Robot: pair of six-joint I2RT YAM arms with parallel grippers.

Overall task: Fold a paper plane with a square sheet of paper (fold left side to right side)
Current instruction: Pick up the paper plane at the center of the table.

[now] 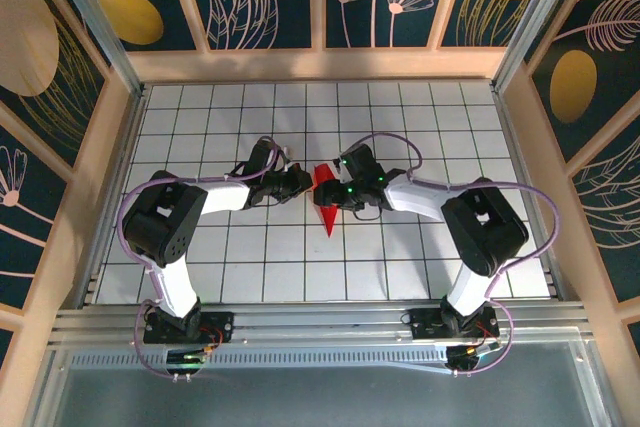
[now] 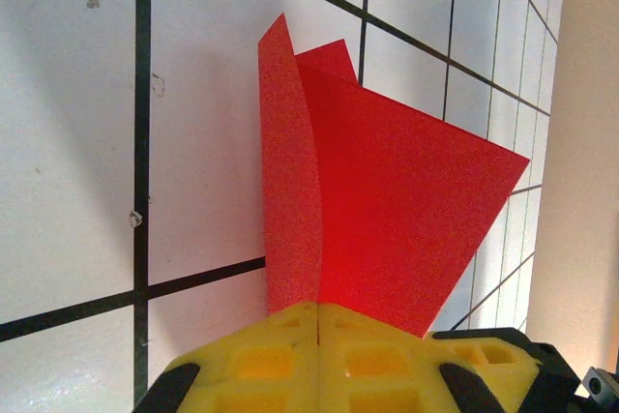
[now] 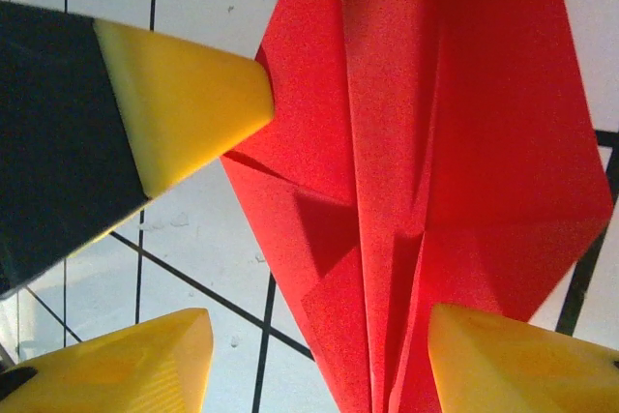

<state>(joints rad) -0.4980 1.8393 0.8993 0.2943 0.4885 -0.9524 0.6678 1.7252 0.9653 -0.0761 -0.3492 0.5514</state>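
currently: paper plane (image 1: 325,202) at the middle of the table (image 1: 200,272), left gripper (image 2: 317,321) clenched on its edge, right gripper (image 3: 319,326) released astride it; hold your left firm, press right squarely along the crease.

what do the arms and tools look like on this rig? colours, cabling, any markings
Left arm and right arm: white links, bulky black joint housings, a lilac cable looping alongside each. Small green lights near the right wrist. Left tool and right tool: yellow wedge-shaped fingers; the left's have moulded square pockets and a black body behind. No readable markings.
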